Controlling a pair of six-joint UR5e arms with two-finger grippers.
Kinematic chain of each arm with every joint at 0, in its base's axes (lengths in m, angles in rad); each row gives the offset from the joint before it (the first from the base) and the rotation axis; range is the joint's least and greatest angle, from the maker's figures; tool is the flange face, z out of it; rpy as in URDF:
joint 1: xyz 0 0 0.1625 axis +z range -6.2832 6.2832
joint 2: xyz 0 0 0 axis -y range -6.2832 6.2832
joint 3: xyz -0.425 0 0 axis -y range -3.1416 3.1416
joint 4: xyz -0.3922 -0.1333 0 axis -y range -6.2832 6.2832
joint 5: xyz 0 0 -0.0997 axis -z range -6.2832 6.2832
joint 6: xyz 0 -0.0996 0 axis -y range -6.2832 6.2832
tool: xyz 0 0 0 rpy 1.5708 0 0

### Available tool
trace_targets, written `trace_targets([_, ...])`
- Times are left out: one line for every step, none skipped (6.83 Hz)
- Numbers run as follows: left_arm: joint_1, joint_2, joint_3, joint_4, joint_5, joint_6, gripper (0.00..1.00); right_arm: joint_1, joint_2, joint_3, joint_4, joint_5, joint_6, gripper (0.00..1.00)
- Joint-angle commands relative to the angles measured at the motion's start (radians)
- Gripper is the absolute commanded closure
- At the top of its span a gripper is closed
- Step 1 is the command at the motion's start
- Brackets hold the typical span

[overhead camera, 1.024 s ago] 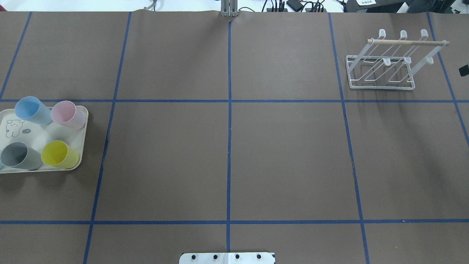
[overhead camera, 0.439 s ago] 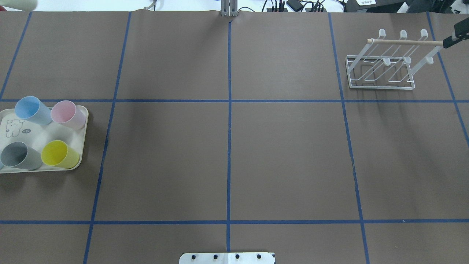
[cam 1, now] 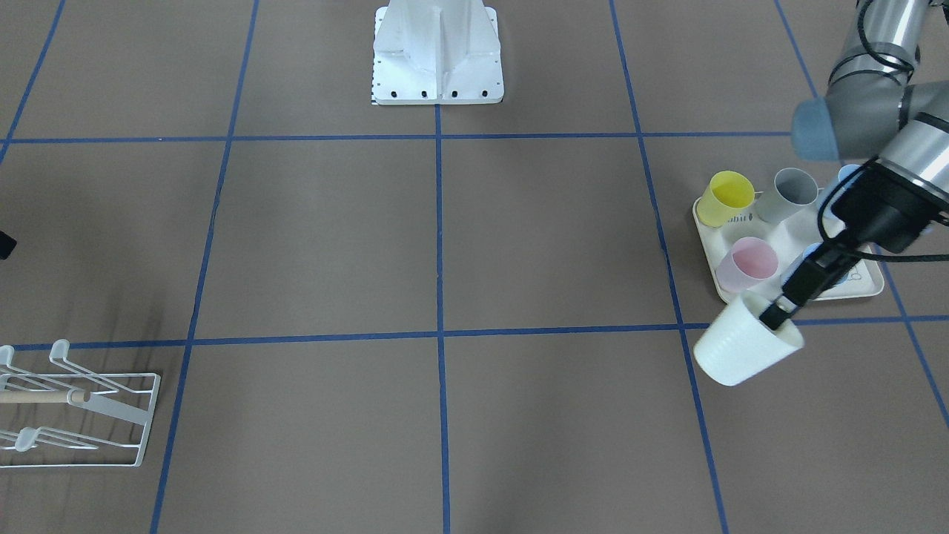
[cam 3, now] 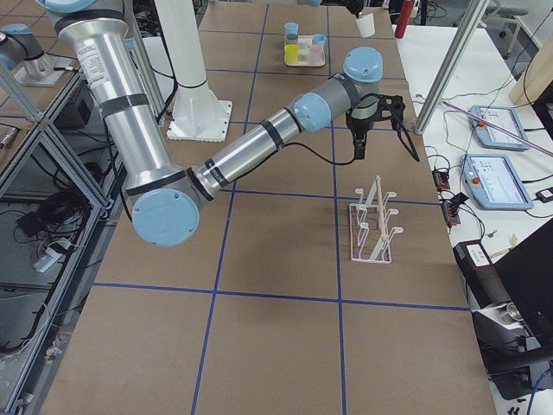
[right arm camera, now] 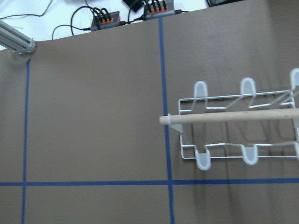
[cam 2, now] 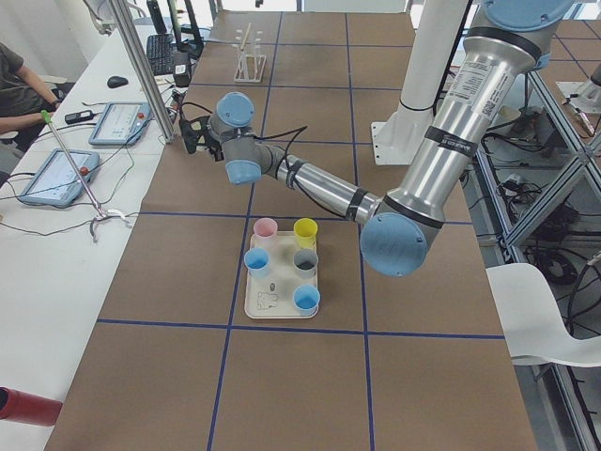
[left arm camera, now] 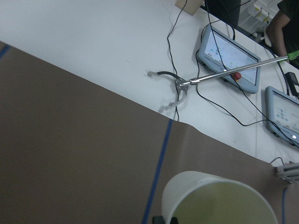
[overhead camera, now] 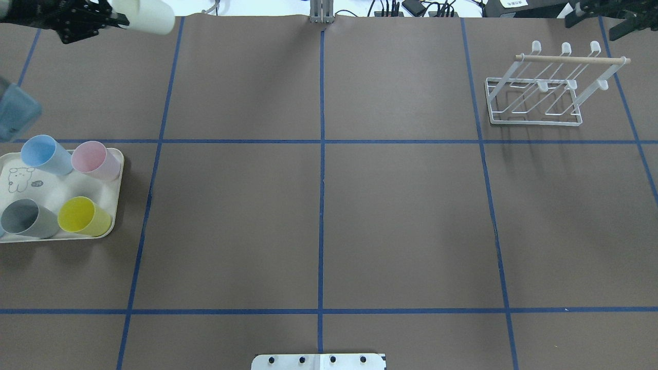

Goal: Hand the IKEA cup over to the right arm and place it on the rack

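**Item:** handover of cup, left arm to right arm, then racking.

**Tool, left:** left gripper (cam 1: 775, 315) pinching the rim of a cream plastic cup (cam 1: 741, 348), one finger inside the mouth and one outside. The cup is carried in the air, tipped well over, with its base pointing away from the gripper.

**Tool, right:** right gripper (cam 3: 357, 149) hangs well apart from the cup. Its own camera shows no fingers and the overhead view crops it, but its fingers are spread open.

**Progress:**
- Pick-up looks done.
- The handover has not begun.
- Racking is not yet done. The white wire rack with capped prongs and a pale wooden rod (overhead camera: 534, 122) lies below the right gripper, a little to one side, and every prong is bare.

**Left behind:** below the left gripper, on its robot-ward side, sits a cream rabbit-print tray (overhead camera: 51, 191). It holds two blue cups (overhead camera: 43, 154), a pink cup (overhead camera: 92, 159), grey cup (overhead camera: 23, 218) and yellow cup (overhead camera: 82, 216).

**Room:** nothing stands on the brown mat with blue tape lines (overhead camera: 401, 221) between the two grippers.

**Edges:** the mat's far edge runs close ahead of the left gripper. Beyond it is a white desk (left arm camera: 93, 42) with cables, a metal grabber claw (left arm camera: 175, 88) and tablets (a person's arm shows there too), so travel probably ought to run sideways, not outward.
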Motion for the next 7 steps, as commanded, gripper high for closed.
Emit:
trace_targets([0.225, -0.019, -0.012, -0.228, 0.288, -0.367, 1.0, -0.126, 0.052, -0.042, 0.321, -0.176, 0.444, 0.0])
trace_targets([0.316, -0.051, -0.009, -0.267, 0.413, -0.479, 1.0, -0.181, 0.055, -0.059, 0.487, -0.256, 0.664, 0.0])
trace_targets([0.353, -0.082, -0.009, -0.291, 0.474, -0.588, 1.0, -0.242, 0.064, -0.066, 0.603, -0.339, 0.841, 0.0])
trace_targets([0.364, -0.091, 0.0, -0.348, 0.52, -0.69, 1.0, -0.334, 0.067, -0.066, 0.698, -0.502, 0.971, 0.0])
trace_targets([0.387, -0.091, 0.018, -0.43, 0.593, -0.786, 1.0, -0.409, 0.093, -0.071, 0.76, -0.622, 1.076, 0.0])
trace_targets([0.404, -0.105, 0.067, -0.492, 0.639, -0.834, 1.0, -0.484, 0.131, -0.069, 0.763, -0.73, 1.126, 0.0])
trace_targets([0.404, -0.123, 0.098, -0.515, 0.654, -0.896, 1.0, -0.535, 0.161, -0.069, 0.768, -0.822, 1.164, 0.0])
